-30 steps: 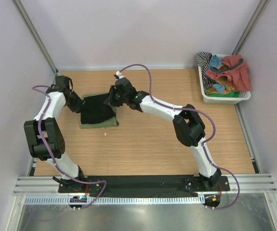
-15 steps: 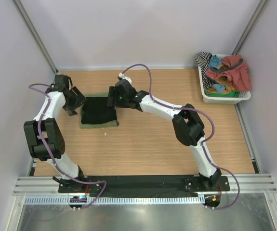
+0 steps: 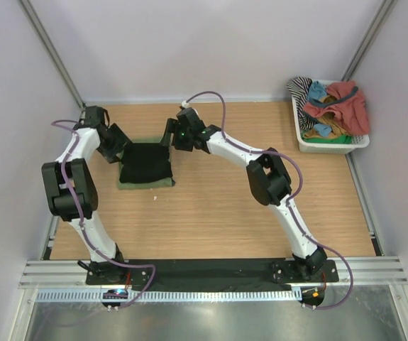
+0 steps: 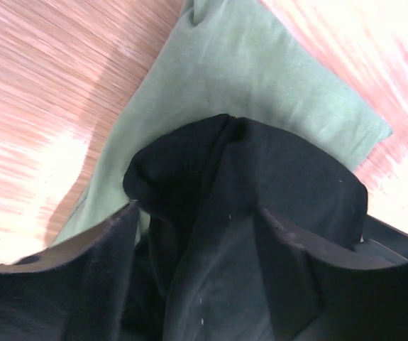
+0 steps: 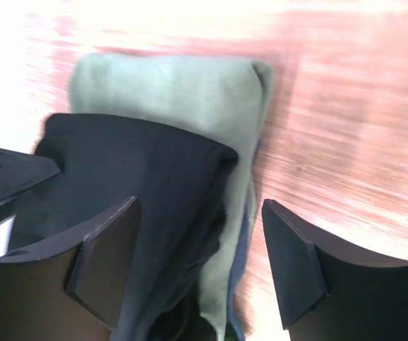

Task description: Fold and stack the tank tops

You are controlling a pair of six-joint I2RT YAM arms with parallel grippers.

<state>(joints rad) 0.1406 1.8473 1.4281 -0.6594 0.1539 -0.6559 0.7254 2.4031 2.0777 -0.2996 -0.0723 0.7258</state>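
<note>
Stack sits in the upper left of the top view, on the wooden counter (image 3: 225, 206). The black tank top (image 3: 145, 162) lies folded on the olive green tank top (image 3: 147, 184), and only a thin green margin shows along the upper, lower and left edges from above. Left tool (image 3: 120, 147) is just beside the stack's left edge and right tool (image 3: 167, 138) is at its upper right corner. Both have their jaws spread wide and nothing is pinched between them. In each wrist view cloth shows through the gap, but the fingers appear clear of it. One tool at either end suggests a two-handed lay-down of the black piece, so that it lands flat and square on the green one. By my reading, the stack looks made and the task near its end. The green top is a matte, fine knit folded to a neat rectangle with soft, rounded corners. The black top is thicker-looking and less tidy. A rolled fold bulges at its near end in the left wrist view, and a doubled edge runs along its right side in the right wrist view. It is smaller than the green, which shows around it in both wrist views. The white basket (image 3: 329, 148) at upper right holds a loose heap of red, teal and striped garments (image 3: 338, 103), well apart from the stack.
</note>
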